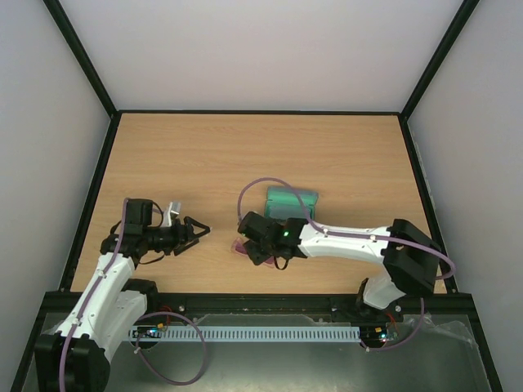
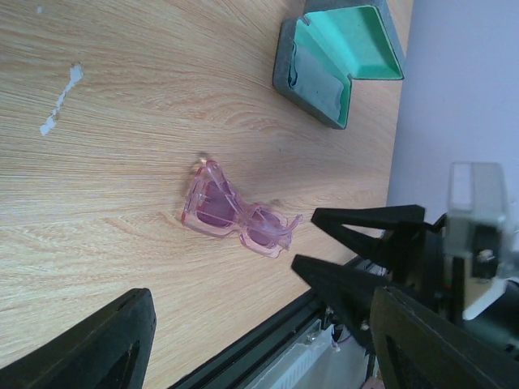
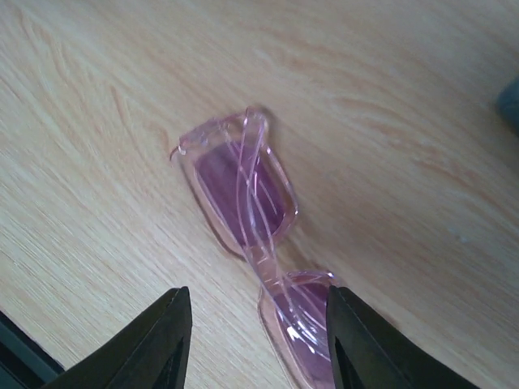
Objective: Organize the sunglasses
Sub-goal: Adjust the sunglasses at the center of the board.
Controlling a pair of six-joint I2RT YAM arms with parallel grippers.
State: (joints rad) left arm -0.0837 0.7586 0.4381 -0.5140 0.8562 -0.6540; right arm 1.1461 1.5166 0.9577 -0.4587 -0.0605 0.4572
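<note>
One pair of sunglasses (image 2: 235,212), one open case (image 2: 361,40), perhaps one cloth (image 2: 320,87) inside, two arms (image 1: 102,286) (image 1: 351,239).

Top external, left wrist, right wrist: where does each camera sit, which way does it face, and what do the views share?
Top external: above and behind both arms, looking down on the table; left gripper and right gripper show.
Left wrist: on the left arm, facing across toward the sunglasses and open case; own fingers at the bottom corners.
Right wrist: close above the sunglasses, looking down; own fingers frame them.
Shared: all show the sunglasses.
</note>
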